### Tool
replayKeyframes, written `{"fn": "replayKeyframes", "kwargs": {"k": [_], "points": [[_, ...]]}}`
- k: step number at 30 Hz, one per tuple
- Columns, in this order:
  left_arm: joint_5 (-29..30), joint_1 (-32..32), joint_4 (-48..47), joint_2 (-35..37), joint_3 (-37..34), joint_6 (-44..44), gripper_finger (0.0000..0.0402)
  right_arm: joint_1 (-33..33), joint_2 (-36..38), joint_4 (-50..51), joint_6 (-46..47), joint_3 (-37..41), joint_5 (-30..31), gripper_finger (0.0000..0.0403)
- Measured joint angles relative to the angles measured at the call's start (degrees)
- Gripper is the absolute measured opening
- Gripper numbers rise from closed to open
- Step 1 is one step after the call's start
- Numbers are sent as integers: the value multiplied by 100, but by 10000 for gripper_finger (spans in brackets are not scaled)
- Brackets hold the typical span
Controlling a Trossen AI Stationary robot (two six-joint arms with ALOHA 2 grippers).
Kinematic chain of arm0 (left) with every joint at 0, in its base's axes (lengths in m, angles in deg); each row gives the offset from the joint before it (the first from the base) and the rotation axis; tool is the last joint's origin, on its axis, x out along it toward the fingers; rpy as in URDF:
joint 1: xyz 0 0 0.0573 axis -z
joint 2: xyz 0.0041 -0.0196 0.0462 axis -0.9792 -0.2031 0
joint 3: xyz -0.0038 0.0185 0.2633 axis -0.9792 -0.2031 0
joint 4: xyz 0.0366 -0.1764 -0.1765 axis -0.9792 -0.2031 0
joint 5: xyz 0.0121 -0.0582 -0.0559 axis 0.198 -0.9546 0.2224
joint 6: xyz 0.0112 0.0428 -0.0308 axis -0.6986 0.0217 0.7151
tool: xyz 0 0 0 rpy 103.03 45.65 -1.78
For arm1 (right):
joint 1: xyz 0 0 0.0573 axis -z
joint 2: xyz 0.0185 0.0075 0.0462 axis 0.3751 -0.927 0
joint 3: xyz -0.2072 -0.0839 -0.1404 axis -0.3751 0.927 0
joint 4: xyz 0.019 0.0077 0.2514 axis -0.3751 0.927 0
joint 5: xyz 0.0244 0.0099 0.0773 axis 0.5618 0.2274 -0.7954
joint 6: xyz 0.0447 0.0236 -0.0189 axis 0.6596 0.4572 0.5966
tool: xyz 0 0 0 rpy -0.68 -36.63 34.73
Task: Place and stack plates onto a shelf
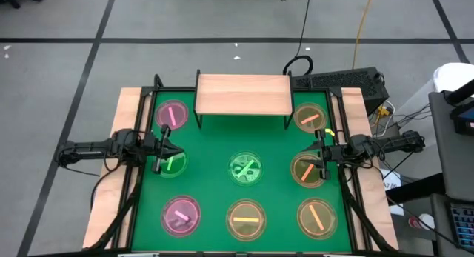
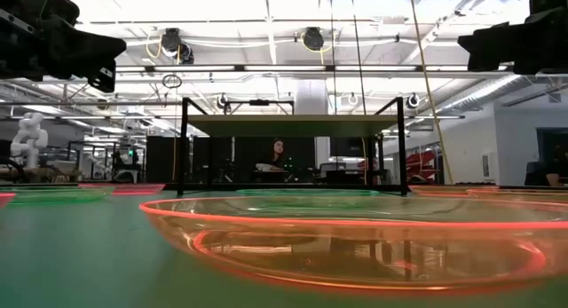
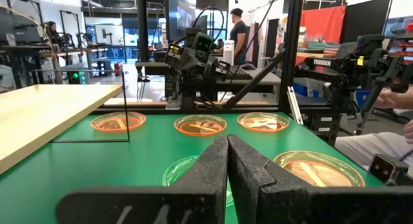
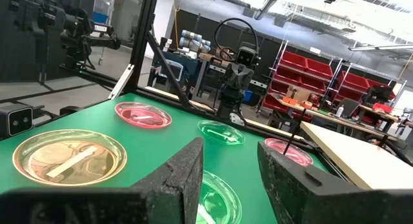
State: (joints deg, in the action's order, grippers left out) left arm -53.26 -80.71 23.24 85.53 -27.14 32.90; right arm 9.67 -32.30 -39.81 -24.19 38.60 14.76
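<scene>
Eight plates lie flat on the green table: pink ones [image 1: 172,115] [image 1: 181,215], green ones [image 1: 172,163] [image 1: 245,169], and amber ones [image 1: 309,118] [image 1: 307,170] [image 1: 317,217] [image 1: 245,218]. The light-wood shelf [image 1: 243,94] stands on black legs at the far edge, with nothing on its top. My left gripper [image 1: 167,149] [image 3: 227,161] hovers shut over the left green plate, fingertips together. My right gripper [image 1: 320,157] [image 4: 229,179] hovers open above the middle amber plate on the right. Both are raised off the table and hold nothing.
Black frame posts [image 1: 157,83] stand at the table's corners beside the shelf. Light-wood strips [image 1: 111,190] edge the table on both sides. In the low view an amber plate [image 2: 355,246] fills the foreground before the shelf [image 2: 293,124]. People stand in the room beyond.
</scene>
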Motion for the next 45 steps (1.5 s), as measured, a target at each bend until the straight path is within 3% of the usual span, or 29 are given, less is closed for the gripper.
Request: {"fn": "replayKeyframes", "kwargs": {"k": [37,45], "points": [[-1,1,1,1,0,0,15,0,0,-35,40,-1,-19,132],[-1,0,1,0,1,0,15,-2,-2,-904,610,0,-33,132]]}}
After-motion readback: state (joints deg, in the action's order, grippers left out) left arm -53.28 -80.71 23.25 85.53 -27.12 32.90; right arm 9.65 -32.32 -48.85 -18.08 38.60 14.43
